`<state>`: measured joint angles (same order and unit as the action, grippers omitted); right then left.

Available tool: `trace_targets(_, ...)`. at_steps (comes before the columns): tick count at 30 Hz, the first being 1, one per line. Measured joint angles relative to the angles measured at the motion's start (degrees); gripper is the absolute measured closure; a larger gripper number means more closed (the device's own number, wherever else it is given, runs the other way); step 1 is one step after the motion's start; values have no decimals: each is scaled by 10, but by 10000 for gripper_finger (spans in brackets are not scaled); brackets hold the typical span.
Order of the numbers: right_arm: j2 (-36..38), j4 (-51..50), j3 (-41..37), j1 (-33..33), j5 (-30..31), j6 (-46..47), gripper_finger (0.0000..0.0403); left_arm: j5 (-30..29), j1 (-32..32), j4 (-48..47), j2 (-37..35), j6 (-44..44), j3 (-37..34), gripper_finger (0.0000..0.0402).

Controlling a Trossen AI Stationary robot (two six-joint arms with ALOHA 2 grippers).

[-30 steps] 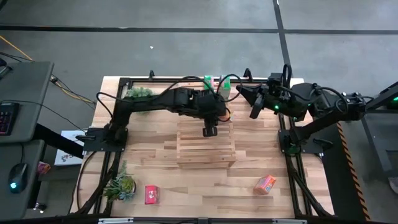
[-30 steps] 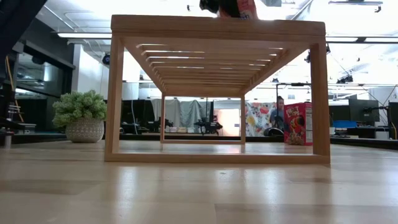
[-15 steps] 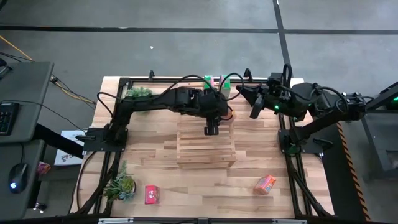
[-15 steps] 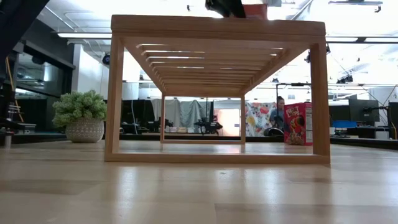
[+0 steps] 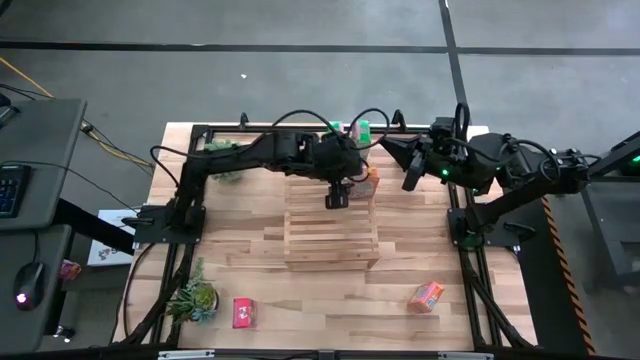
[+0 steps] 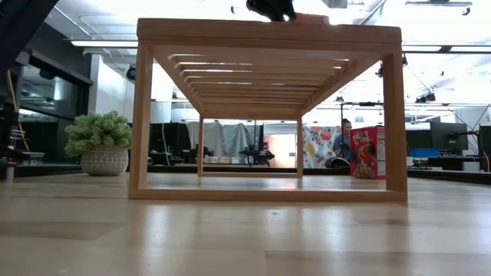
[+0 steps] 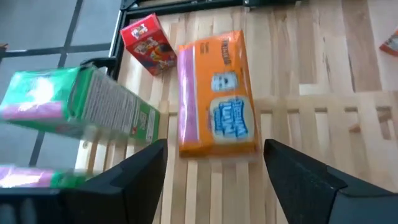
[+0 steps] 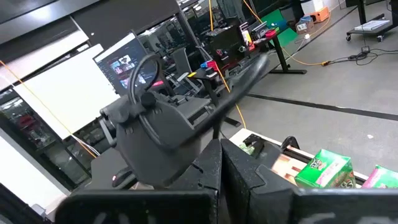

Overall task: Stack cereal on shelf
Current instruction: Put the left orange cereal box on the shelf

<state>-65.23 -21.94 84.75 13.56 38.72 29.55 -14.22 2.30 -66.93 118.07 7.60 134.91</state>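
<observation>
Near desk edge, high view: a small red printed cardboard cereal box [image 5: 243,313] lies flat just beside a small green potted plant [image 5: 193,298]; a small orange cereal box [image 5: 427,295] lies toward the right corner, well apart. Both rest on the butcher-block desk [image 5: 250,240].

Desk centre: the large rack of pale wooden slats [image 5: 331,228] stands upright, open beneath in the low view.

Rear of the rack: the left claw [image 5: 337,198] hovers above the top boards, its fingers [image 7: 134,180] spread with nothing between them. An orange box with a blue label [image 7: 216,93] lies flat on the slats just ahead of them, apart from both.

Right of the rack: an upright red box [image 7: 148,43] stands on the desk; green boxes [image 7: 81,112] stand on the rear of the slats.

Rear right: the right claw [image 5: 409,180] waits raised, fingers pressed together, holding nothing.
</observation>
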Motion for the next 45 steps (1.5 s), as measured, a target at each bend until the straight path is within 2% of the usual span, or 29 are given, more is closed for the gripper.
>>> trace_targets(6,0,1,0,0,0,-12,402,1,0,-6,-35,1,0,146)
trace_targets(11,1,-25,0,0,0,-19,402,1,5,-48,-86,-45,1,153)
trace_targets(14,5,-83,0,0,-3,-8,402,0,7,-48,-122,-81,-9,183)
trace_targets(16,8,-146,0,0,-14,21,402,-8,7,-39,-154,-103,-40,218)
trace_targets(19,8,-258,0,0,-30,81,402,-28,1,23,-224,-127,-131,285)
trace_targets(23,9,-415,-9,0,-53,177,402,-34,-13,177,-336,-169,-319,381)
trace_targets(26,20,-456,-55,5,-72,213,402,-18,-27,337,-414,-217,-480,388)
trace_targets(30,59,-376,-162,9,-106,220,403,10,-52,558,-469,-317,-663,398)
trace_targets(34,111,-231,-272,-4,-95,211,403,21,-76,740,-454,-391,-760,400)
trace_targets(36,135,-176,-315,-21,-86,210,403,20,-86,771,-427,-416,-771,401)
trace_targets(40,162,-74,-379,-74,-90,210,403,24,-93,790,-350,-426,-745,401)
trace_targets(45,162,42,-434,-140,-143,213,403,37,-85,786,-262,-406,-685,401)
